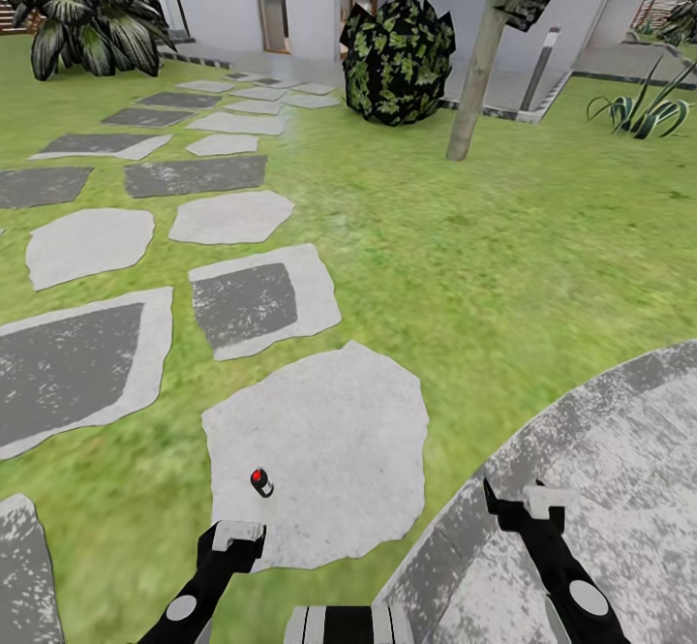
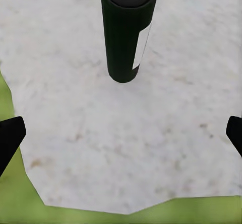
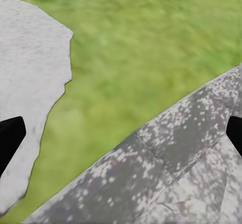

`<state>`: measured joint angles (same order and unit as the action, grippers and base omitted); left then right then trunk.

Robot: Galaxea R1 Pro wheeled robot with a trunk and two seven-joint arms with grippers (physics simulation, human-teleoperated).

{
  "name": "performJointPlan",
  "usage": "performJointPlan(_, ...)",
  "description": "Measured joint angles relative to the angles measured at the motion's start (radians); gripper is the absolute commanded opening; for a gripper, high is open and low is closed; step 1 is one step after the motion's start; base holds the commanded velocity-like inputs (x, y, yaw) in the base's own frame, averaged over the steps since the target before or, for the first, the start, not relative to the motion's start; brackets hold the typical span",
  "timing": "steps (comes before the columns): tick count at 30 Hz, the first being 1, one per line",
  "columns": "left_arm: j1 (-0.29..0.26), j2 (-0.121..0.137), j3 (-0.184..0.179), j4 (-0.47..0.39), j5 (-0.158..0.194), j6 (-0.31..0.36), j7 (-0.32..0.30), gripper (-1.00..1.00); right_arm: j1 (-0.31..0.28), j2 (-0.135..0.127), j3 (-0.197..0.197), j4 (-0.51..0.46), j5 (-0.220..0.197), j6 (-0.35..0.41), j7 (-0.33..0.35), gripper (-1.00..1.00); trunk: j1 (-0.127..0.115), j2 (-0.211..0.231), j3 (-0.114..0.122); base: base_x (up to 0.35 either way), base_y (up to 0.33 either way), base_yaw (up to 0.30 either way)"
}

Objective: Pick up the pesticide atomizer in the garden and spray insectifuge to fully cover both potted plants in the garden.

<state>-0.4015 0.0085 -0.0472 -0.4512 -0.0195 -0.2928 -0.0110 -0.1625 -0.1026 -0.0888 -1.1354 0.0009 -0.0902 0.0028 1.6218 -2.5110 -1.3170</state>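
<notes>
On stone slab [image 1: 319,450]: pesticide atomizer [image 1: 261,482] upright | L claw [image 2: 121,133] released | R claw [image 3: 121,133] released

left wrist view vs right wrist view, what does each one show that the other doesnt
Left wrist view: the pesticide atomizer, a dark can with a white label, stands upright on a pale stepping stone, ahead of the open left end effector.

Right wrist view: the open right end effector hangs over the curved edge of the mottled grey patio, with nothing between its fingertips.

Both: lawn and that pale stone.
</notes>
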Motion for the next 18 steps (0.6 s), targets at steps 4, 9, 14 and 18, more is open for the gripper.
performJointPlan(4,0.0,0.0,0.0,0.0,0.0,0.0,0.0,1.0,0.001,0.0,0.0,-0.003,-0.001,-0.052,0.0,1.0,0.0,0.0,0.0,0.0,0.0,0.0)
performJointPlan(9,0.0,-0.001,0.0,-0.001,0.0,0.0,-0.001,1.0,0.003,0.001,-0.001,-0.003,-0.001,-0.133,-0.001,1.0,0.0,0.0,0.0,0.0,0.0,0.0)
performJointPlan(14,0.0,-0.001,0.0,-0.003,0.0,0.0,0.0,1.0,0.003,0.001,-0.001,-0.002,-0.001,-0.145,-0.001,1.0,0.0,0.0,0.0,0.005,0.0,0.0)
performJointPlan(18,0.0,-0.002,0.0,-0.004,0.0,0.0,0.0,1.0,0.003,0.001,-0.002,-0.002,-0.001,-0.147,-0.001,1.0,0.0,0.0,0.0,0.151,0.0,0.0)
